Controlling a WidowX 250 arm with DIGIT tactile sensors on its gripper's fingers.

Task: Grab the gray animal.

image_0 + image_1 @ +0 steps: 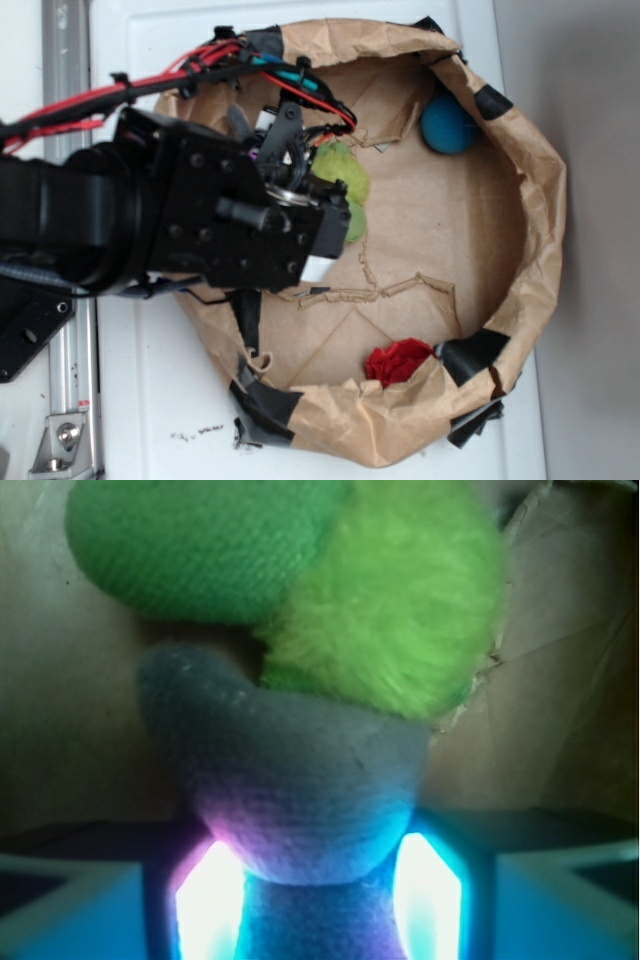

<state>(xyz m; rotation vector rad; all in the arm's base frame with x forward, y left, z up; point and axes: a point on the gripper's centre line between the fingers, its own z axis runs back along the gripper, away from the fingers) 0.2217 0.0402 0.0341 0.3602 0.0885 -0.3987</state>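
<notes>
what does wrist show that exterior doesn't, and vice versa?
Wrist only: most of the gray animal, pinched between the lit jaws, pressed against the green plush.

Exterior only: the paper-lined bin, a blue ball near its far wall, a red crumpled item by the near wall, and the arm with its red cables. The gray animal is mostly hidden under the arm here.

Both: the green plush and the brown paper floor.

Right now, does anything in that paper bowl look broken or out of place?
The brown paper bowl is the oddity: its floor is torn in ragged lines and its crumpled rim is patched with black tape. In the wrist view the gray animal sits between the glowing fingers, pressed against the green plush.
</notes>
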